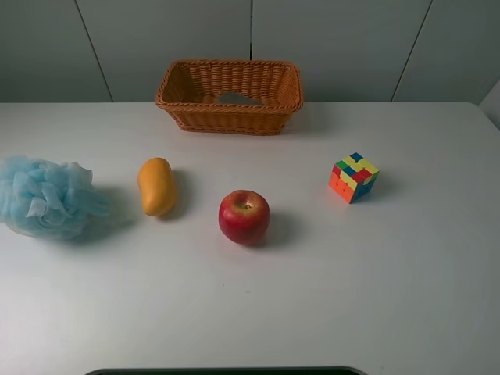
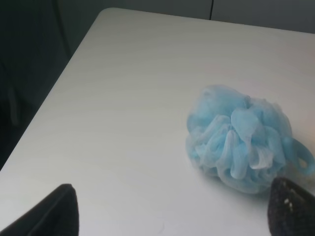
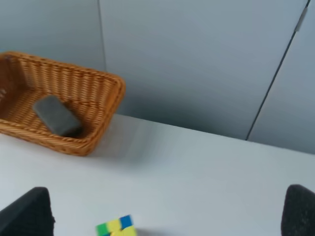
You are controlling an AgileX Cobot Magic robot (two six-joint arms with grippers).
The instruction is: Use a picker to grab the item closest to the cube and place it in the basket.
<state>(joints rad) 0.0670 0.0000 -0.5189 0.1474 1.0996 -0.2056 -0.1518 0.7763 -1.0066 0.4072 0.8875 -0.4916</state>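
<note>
A multicoloured cube (image 1: 354, 177) sits on the white table at the right; its top edge shows in the right wrist view (image 3: 114, 227). A red apple (image 1: 244, 216) lies nearest it, near the middle. An orange mango (image 1: 157, 186) lies further left. A wicker basket (image 1: 229, 97) stands at the back centre, with a grey object (image 3: 58, 116) inside. Neither arm shows in the exterior view. My left gripper (image 2: 172, 211) is open above the table near a blue bath pouf (image 2: 241, 139). My right gripper (image 3: 167, 211) is open above the cube.
The blue bath pouf (image 1: 43, 195) lies at the left of the table. The table's left edge (image 2: 44, 103) runs well away from it. A grey panelled wall stands behind the basket.
</note>
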